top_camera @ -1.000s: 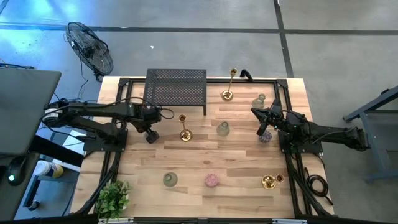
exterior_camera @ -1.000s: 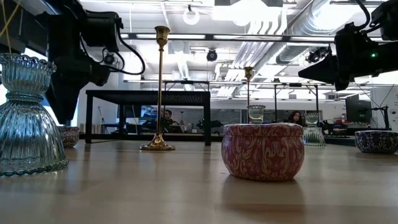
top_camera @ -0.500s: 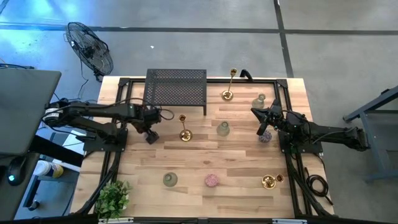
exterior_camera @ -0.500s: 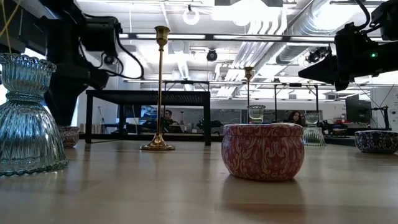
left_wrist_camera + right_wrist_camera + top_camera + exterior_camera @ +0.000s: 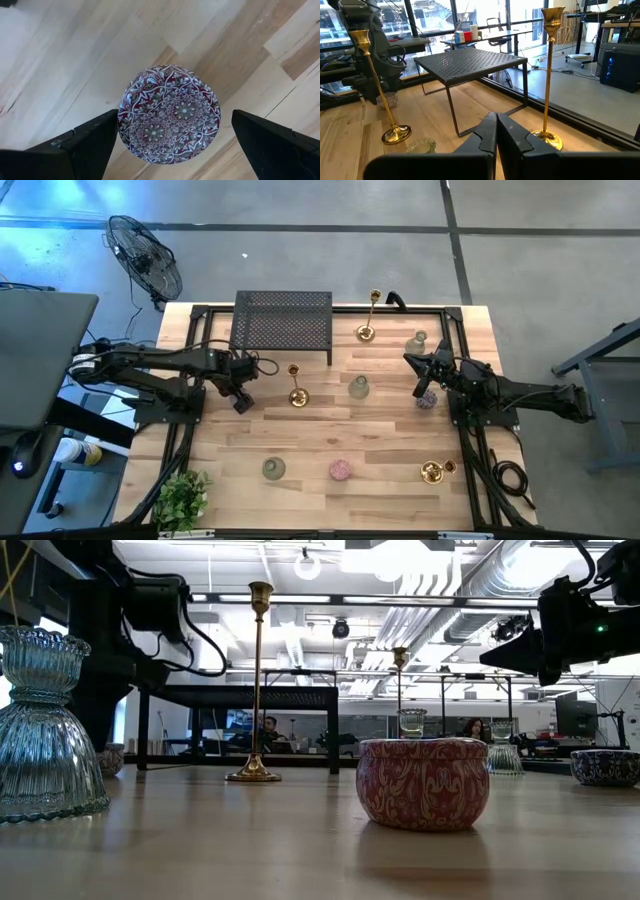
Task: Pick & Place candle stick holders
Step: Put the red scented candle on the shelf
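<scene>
Patterned round holder [image 5: 169, 120] sits on the table [image 5: 60, 65] directly below my left gripper [image 5: 170, 145], just in front of the black mesh rack [image 5: 283, 321]. Fingers [image 5: 82, 145] wide, straddling it, nothing held. I judge it squat, rigid, glazed-slick and chip-prone; best gripped across the rim. Right gripper [image 5: 496, 131] pinched closed, empty, hovering beside another patterned holder [image 5: 427, 399]

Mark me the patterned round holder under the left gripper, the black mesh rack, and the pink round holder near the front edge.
patterned round holder [image 5: 170, 120], left wrist view, centre of its top.
black mesh rack [image 5: 283, 319], high view, middle of its top.
pink round holder [image 5: 423, 783], low view, its side.
</scene>
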Controlling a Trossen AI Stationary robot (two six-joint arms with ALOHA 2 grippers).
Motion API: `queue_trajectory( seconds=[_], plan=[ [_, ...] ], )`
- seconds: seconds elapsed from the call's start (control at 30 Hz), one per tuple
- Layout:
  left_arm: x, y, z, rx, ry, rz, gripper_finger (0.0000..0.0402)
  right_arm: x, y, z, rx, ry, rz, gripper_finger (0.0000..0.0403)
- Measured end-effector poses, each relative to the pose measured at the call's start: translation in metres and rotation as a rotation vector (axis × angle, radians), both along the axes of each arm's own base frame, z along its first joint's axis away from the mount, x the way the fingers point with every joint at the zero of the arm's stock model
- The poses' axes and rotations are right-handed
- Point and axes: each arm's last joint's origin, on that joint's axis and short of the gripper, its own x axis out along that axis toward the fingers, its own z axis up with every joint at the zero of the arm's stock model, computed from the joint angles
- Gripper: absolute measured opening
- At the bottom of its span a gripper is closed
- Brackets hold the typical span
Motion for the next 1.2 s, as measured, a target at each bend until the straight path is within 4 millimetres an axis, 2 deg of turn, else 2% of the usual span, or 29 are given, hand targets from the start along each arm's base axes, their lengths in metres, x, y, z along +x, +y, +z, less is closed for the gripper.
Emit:
queue_trajectory(
  seconds=[0.37,0.77,0.93,1.1,1.2],
  plan=[
    [0.001,0.001,-0.001,0.049,0.006,-0.012,0.0369,0.000,0.000,0.000,0.000,0.000,0.000,0.0000],
    [0.014,0.002,-0.024,0.008,0.080,-0.039,0.0322,0.000,0.000,0.000,0.000,0.002,0.000,0.0000],
    [0.014,0.002,-0.024,0.008,0.082,-0.038,0.0293,0.000,0.000,0.000,0.000,0.002,0.000,0.0000],
    [0.013,0.001,-0.023,-0.018,0.094,-0.043,0.0298,0.000,0.000,0.000,0.000,0.002,0.000,0.0000],
    [0.014,0.001,-0.013,-0.042,0.127,-0.063,0.0301,0.000,0.000,0.000,0.000,0.002,0.000,0.0000]
  ],
)
